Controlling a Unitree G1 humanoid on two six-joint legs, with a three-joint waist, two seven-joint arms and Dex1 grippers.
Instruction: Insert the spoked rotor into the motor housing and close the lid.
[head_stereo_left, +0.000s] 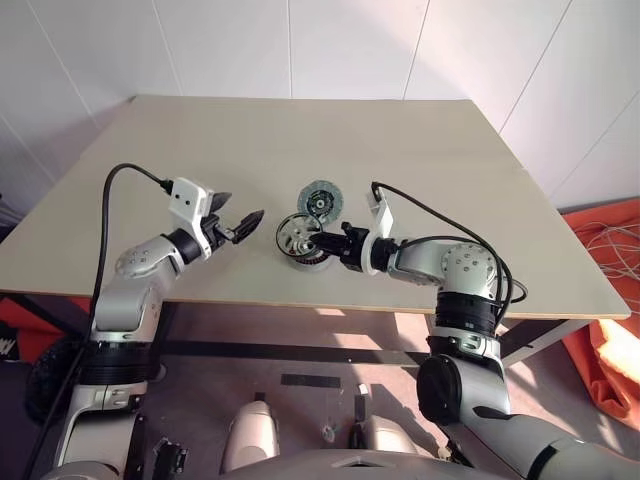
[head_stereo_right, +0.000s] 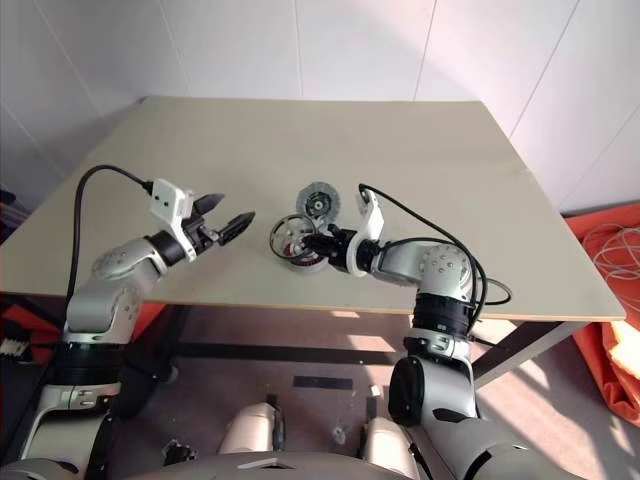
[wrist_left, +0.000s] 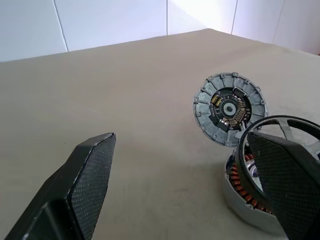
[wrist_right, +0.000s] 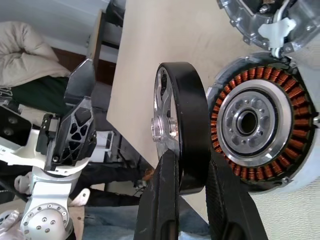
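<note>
- Copper windings bare in the housing (wrist_right: 255, 122), upright on the bench (head_stereo_left: 420, 140), near its front edge.
- Right tool (wrist_right: 192, 165) pinching the rotor (wrist_right: 182, 125) by its rim, held on edge just beside the housing.
- Left tool (head_stereo_left: 240, 225) spread, empty, off to the side.
- Lid (wrist_left: 229, 107) tilted up behind the housing.
- Step: insertion. Next, likely: tip rotor flat, centre over the pale hub, lower.

No text, label, brand, number or sign can be read on the rotor, the housing, the lid, the table or anything else in these views
</note>
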